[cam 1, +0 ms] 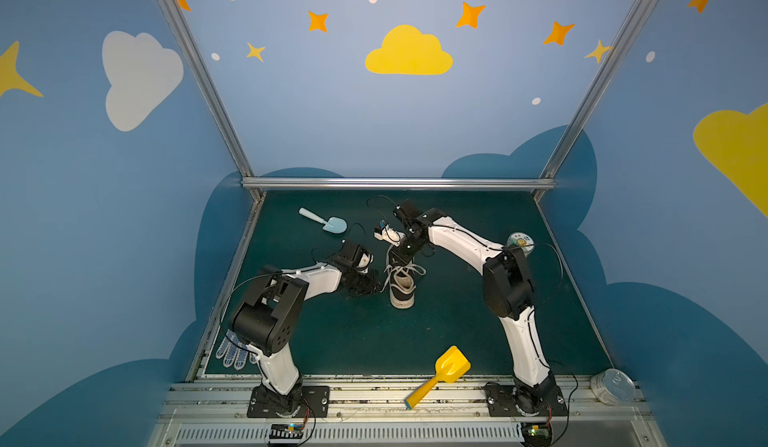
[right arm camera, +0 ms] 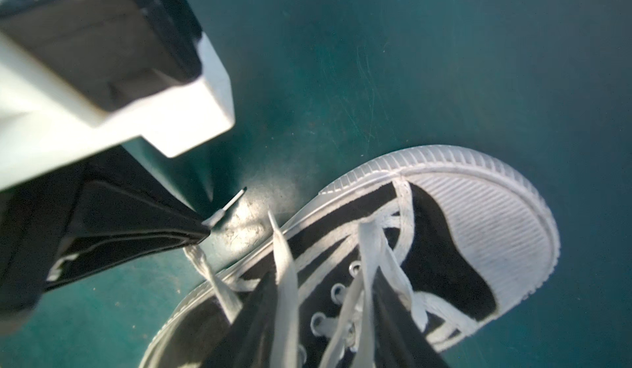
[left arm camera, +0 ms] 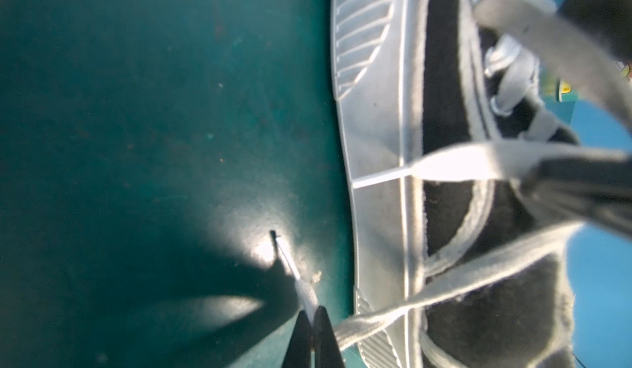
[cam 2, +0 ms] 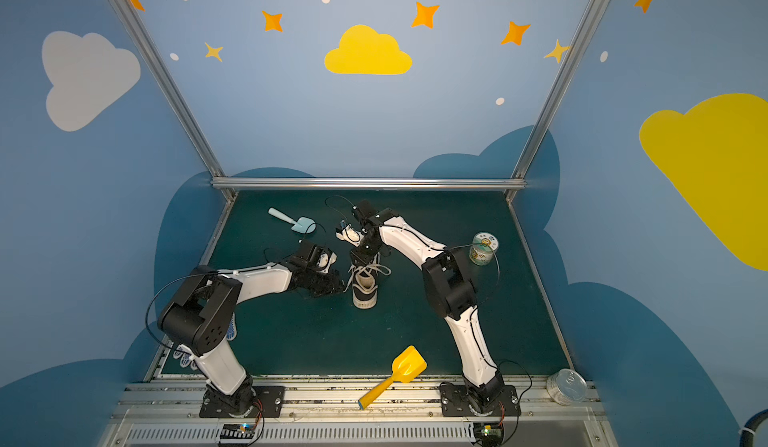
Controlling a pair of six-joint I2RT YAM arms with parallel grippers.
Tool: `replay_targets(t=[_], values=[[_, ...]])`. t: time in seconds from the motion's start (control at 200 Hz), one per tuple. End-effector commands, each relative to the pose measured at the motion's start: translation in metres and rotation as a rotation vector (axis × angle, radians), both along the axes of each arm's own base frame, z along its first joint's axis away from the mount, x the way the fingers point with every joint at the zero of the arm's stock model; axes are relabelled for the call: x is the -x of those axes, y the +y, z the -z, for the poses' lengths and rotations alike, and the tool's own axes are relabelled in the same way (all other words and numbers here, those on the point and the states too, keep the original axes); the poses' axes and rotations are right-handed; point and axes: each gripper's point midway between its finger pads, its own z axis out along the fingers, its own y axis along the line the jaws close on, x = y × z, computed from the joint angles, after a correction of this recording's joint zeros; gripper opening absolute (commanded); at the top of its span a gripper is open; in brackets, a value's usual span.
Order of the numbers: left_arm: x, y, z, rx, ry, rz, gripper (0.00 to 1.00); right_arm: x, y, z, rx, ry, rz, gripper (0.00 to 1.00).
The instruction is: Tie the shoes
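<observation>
Green mat (cam 1: pixel 353 341) between cloud-painted blue walls (cam 1: pixel 324 125)

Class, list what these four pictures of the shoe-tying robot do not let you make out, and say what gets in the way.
- Glove: mostly hidden under the left arm in both top views.
- Sneaker toe: covered by the right gripper in both top views.
- Far tin label: too small to read in the top views.
- Laces, how they cross: blurred in the left wrist view, partly hidden by the gripper fingers in the right one.
</observation>
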Motion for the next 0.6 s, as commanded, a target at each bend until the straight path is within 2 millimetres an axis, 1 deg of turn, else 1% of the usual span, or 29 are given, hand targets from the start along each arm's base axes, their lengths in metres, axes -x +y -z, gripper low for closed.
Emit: replay_targets(t=[0.0, 0.04, 0.125, 0.175, 0.3, 0.461, 0.481, 0.596], values=[[-0.001, 0.0018, -0.0101, 0.006, -0.018, -0.005, 0.06, 0.0, 0.0022, 0.0048, 0.002, 0.031, 0.009, 0.42], [-0.0003, 0.0013, -0.0101, 0.007, -0.017, -0.002, 0.06, -0.0003, 0.0021, 0.007, 0.005, 0.035, 0.012, 0.42], [-0.0016, 0.0021, -0.0112, 0.006, -0.02, -0.005, 0.06, -0.0024, 0.0004, 0.0109, 0.018, 0.031, 0.021, 0.46], [-0.0015, 0.0021, -0.0109, 0.005, -0.02, -0.004, 0.06, -0.0033, -0.0002, 0.0116, 0.018, 0.028, 0.024, 0.46], [-0.003, 0.002, -0.0119, 0.007, -0.022, -0.006, 0.06, -0.0033, 0.0004, 0.013, 0.012, 0.039, 0.025, 0.42], [-0.0056, 0.0036, -0.011, 0.014, -0.012, -0.018, 0.06, -0.002, 0.0013, 0.011, -0.013, 0.066, 0.025, 0.28], [-0.0062, 0.0044, -0.0104, 0.015, -0.011, -0.02, 0.06, -0.0017, 0.0015, 0.0104, -0.018, 0.08, 0.052, 0.26], [-0.0096, 0.0059, -0.0104, 0.021, -0.009, -0.024, 0.07, -0.0011, 0.0004, 0.0089, -0.031, 0.096, 0.065, 0.12]])
